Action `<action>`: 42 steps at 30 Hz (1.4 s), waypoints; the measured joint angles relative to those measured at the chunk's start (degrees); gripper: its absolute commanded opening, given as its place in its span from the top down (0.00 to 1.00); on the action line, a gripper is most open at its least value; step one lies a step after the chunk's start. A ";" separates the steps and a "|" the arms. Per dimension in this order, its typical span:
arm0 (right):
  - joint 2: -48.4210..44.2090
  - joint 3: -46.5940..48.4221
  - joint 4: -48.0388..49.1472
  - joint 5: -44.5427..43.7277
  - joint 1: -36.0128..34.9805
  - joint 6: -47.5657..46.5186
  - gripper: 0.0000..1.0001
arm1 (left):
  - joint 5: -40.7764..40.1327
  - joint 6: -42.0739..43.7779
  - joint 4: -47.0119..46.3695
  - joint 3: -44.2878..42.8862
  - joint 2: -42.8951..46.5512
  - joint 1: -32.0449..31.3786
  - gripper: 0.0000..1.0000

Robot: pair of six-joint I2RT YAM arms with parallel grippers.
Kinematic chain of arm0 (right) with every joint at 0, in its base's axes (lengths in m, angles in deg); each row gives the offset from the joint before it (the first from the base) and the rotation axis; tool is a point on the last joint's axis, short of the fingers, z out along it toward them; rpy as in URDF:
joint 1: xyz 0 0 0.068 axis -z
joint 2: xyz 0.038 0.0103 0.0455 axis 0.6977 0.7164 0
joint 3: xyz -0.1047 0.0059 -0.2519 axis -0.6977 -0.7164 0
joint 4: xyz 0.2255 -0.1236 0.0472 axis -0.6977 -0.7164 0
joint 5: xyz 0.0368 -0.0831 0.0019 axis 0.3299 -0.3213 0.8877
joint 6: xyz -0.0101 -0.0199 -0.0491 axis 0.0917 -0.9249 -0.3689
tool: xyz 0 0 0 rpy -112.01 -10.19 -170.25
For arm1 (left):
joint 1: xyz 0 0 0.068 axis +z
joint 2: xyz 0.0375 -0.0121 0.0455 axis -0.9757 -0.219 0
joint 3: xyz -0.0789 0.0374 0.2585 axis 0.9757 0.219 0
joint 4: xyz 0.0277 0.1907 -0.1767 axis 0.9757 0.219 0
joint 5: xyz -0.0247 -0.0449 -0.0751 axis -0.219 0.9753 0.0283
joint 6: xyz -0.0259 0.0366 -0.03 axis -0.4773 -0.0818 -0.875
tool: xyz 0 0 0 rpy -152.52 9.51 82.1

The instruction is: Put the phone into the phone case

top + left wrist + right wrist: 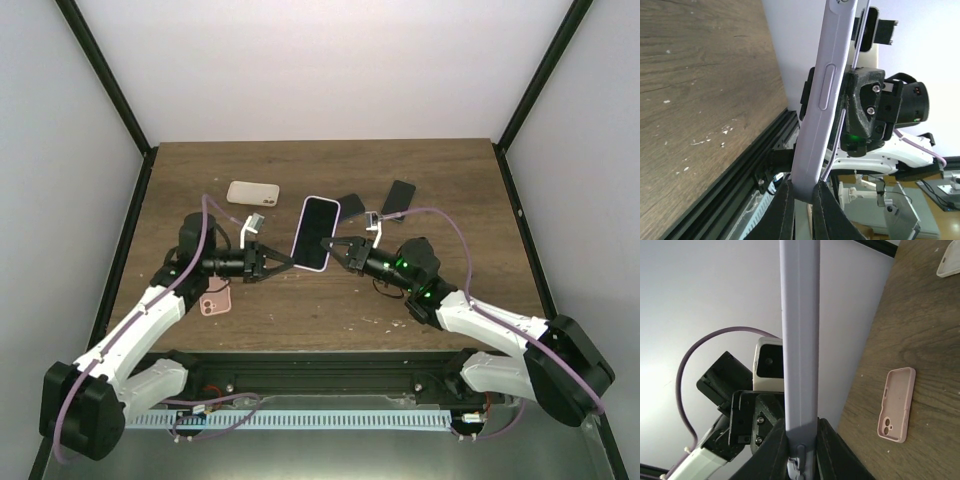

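A phone with a black screen sits in a lavender phone case (315, 233), held in the air over the middle of the table. My left gripper (284, 264) is shut on the case's near left corner. My right gripper (337, 246) is shut on its right edge. In the left wrist view the case's side with a long button (827, 90) rises from between my fingers (832, 212), and a thin edge stands slightly off it on the right. In the right wrist view the case's edge (800, 340) stands upright in the shut jaws of my right gripper (801, 442).
A beige case (252, 192) lies at the back left and also shows in the right wrist view (949, 262). A pink case (214, 300) lies under my left arm; it also shows in the right wrist view (896, 405). Two black flat items (399, 196) lie at the back right.
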 measured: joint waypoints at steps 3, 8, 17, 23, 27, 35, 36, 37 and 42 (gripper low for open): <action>-0.02 0.00 -1.46 -0.44 0.00 -0.79 0.91 | -1.16 3.17 4.59 -1.73 -1.03 -0.09 1.00; -0.04 0.02 -3.61 -0.48 -0.07 -2.05 0.91 | -2.12 5.35 8.00 -2.25 -1.38 -0.28 0.81; -3.87 0.61 -14.78 -0.92 0.11 -8.55 0.90 | -8.48 8.48 13.49 -3.37 -0.48 -0.26 0.21; -4.92 4.28 -29.46 -1.40 1.79 -15.98 0.90 | -15.52 12.96 20.70 -6.88 -0.72 -0.26 0.06; -5.22 4.68 -37.46 -0.22 5.88 -19.98 0.90 | -21.70 15.52 25.49 -9.66 -3.74 -0.20 0.07; -5.51 2.19 -49.00 2.62 20.06 -27.36 0.90 | -32.89 18.58 32.41 -10.10 -13.38 4.70 0.15; -5.38 1.66 -50.01 3.41 21.84 -28.22 0.90 | -34.34 18.84 33.09 -9.99 -14.05 6.21 0.15; -5.07 1.11 -51.04 4.37 23.76 -29.00 0.89 | -35.58 19.02 33.51 -9.73 -14.32 7.52 0.16; -2.51 -0.39 -54.62 7.96 30.40 -32.15 0.88 | -43.54 19.17 34.27 -7.19 -14.16 13.38 0.17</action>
